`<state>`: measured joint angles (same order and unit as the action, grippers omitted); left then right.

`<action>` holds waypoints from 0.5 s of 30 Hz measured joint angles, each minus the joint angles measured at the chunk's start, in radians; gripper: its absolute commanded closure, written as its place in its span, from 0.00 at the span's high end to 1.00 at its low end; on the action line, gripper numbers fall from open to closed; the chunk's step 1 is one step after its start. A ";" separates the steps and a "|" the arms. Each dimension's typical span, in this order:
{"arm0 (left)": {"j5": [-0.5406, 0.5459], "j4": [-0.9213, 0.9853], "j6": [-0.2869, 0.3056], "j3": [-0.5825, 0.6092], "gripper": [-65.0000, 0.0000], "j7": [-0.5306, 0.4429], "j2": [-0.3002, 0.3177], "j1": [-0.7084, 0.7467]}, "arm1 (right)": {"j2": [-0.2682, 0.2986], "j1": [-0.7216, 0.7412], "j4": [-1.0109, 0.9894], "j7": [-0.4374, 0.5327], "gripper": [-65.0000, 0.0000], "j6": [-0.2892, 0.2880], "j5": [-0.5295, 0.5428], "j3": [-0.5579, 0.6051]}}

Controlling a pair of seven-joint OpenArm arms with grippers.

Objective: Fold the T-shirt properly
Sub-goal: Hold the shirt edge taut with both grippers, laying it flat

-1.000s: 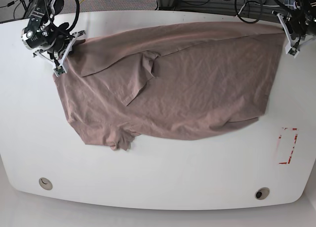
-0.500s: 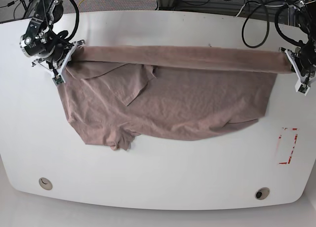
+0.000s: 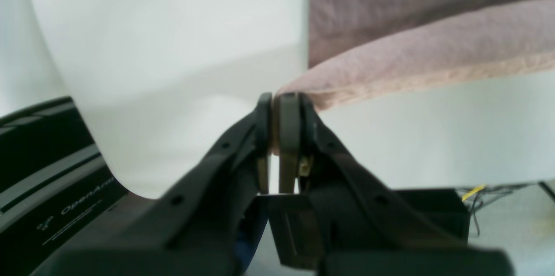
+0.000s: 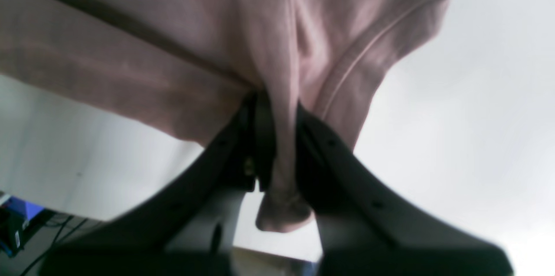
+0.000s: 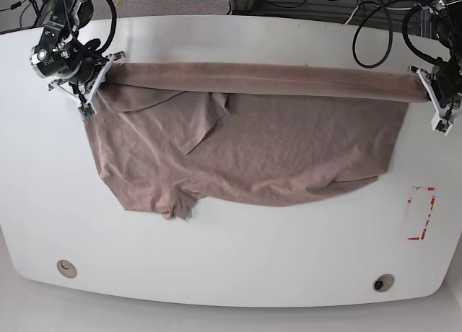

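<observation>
White bench [image 5: 238, 274], cables behind it. Left fingers [image 3: 277, 107] are pinched shut on the T-shirt [image 5: 245, 144] edge, right fingers [image 4: 277, 137] clamped on a bunched corner. Since a second ago the already lifted far edge got moved toward the front and pulled taut into a straight band between both arms, so the first fold looks underway. Wrist views are blurry; can't tell sleeve from hem there.

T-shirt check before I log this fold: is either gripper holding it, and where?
Both hold the T-shirt. The left gripper pinches an edge at one end of the lifted far edge; the right gripper clamps bunched fabric at the other.
</observation>
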<state>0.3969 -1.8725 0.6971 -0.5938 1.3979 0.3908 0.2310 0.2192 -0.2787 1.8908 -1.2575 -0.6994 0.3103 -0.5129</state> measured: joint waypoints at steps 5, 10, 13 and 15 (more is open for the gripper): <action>0.000 0.000 0.000 0.000 0.00 0.000 0.000 0.054 | -0.006 -0.017 0.000 -0.004 0.04 0.000 -0.001 0.000; -0.001 0.000 0.000 -0.002 0.00 0.002 0.000 0.103 | -0.005 -0.018 0.000 0.000 0.04 0.000 0.000 -0.001; -0.001 0.000 0.000 -0.002 0.00 0.002 0.000 0.103 | -0.006 -0.025 0.000 0.000 0.04 0.000 0.000 -0.001; 0.000 0.000 0.000 -0.002 0.00 0.000 0.000 0.098 | -0.006 -0.027 0.000 -0.003 0.04 0.000 0.000 -0.001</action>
<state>0.3973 -1.8721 0.6971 -0.5953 1.3983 0.3912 0.3290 0.2134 -0.3061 1.8908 -1.2610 -0.6998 0.3103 -0.5137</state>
